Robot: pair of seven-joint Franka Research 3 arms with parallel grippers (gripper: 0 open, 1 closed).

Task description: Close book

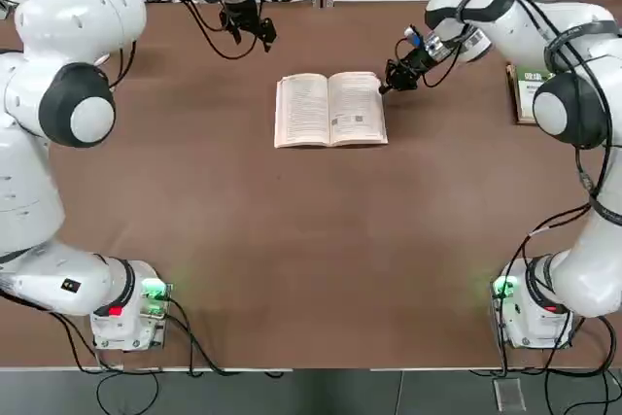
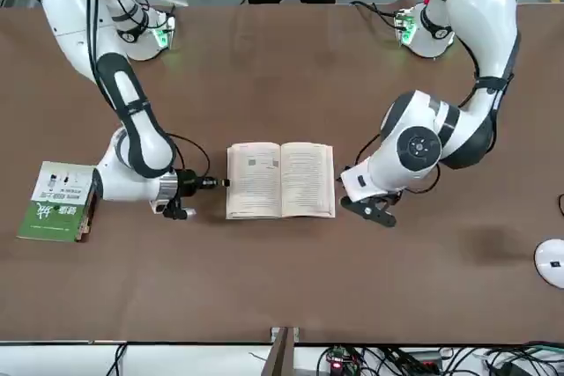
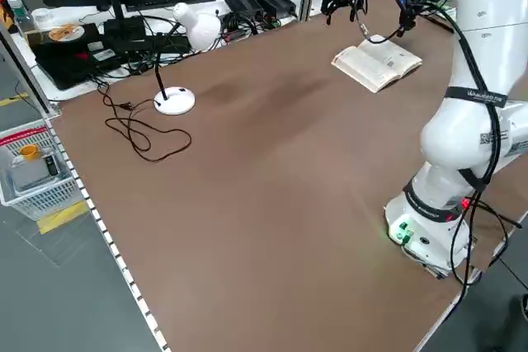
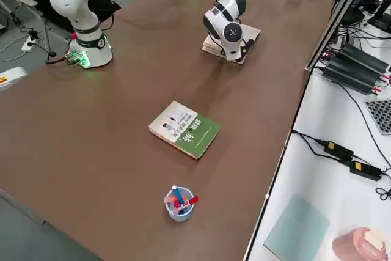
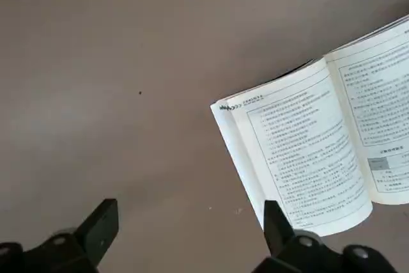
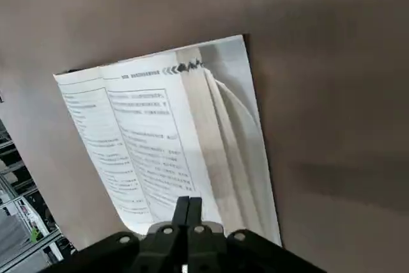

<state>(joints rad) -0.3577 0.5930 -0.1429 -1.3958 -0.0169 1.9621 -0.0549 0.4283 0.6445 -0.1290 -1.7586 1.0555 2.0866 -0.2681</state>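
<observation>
- Top: the book (image 1: 330, 109) lay open mid-tabletop (image 1: 292, 259), nothing closed yet; the right gripper (image 1: 387, 86) sat at its right edge.
- Right wrist: its fingers (image 6: 188, 212) were pinched shut, beside the page edge, holding nothing.
- Left wrist: the left gripper (image 5: 188, 225) spread wide, empty.

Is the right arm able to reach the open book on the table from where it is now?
Probably yes. The right hand, fingers shut, already sits at the far right corner of the open book, and only bare table lies around it. The left hand hangs open, well clear.
</observation>
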